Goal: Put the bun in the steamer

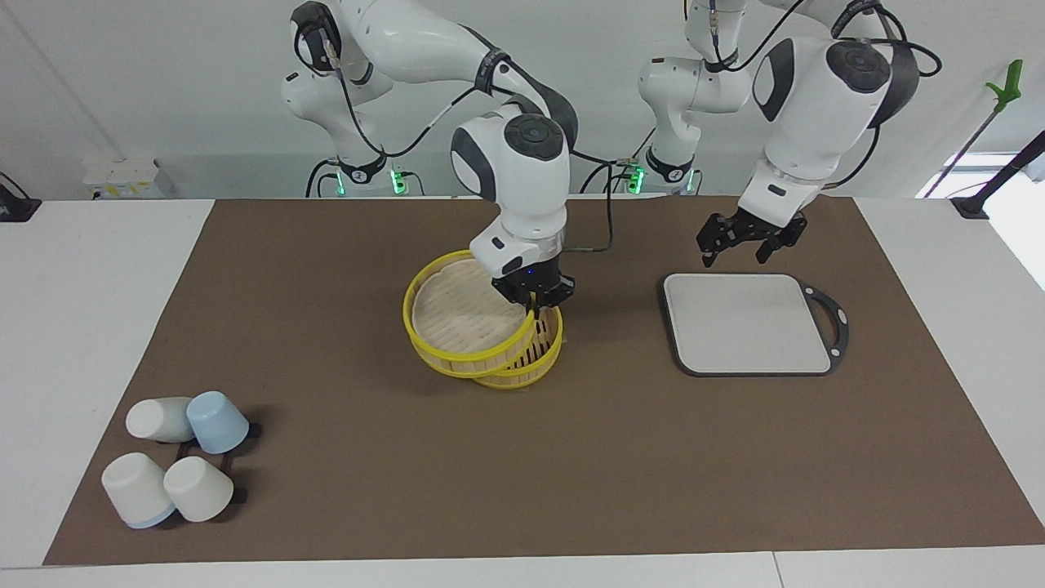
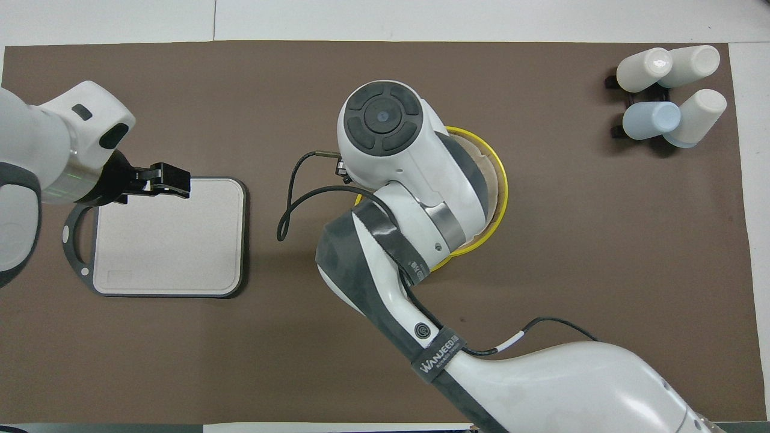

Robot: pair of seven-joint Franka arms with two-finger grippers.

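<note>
The steamer's lower basket (image 1: 540,356), yellow-rimmed with a slatted floor, stands at the middle of the mat. My right gripper (image 1: 535,304) is shut on the rim of the steamer's yellow-rimmed upper tier (image 1: 461,322). It holds the tier tilted over the basket, covering most of it. In the overhead view part of the tier's yellow rim (image 2: 500,180) and pale inside shows past my right arm. The bun is hidden under the tier. My left gripper (image 1: 744,239) is open and empty, in the air over the grey board (image 1: 747,322). It also shows in the overhead view (image 2: 171,179).
The grey board with a dark rim and handle (image 2: 171,240) lies toward the left arm's end. Several white and blue cups (image 1: 180,457) lie on a black rack at the right arm's end, farther from the robots; they also show in the overhead view (image 2: 668,90).
</note>
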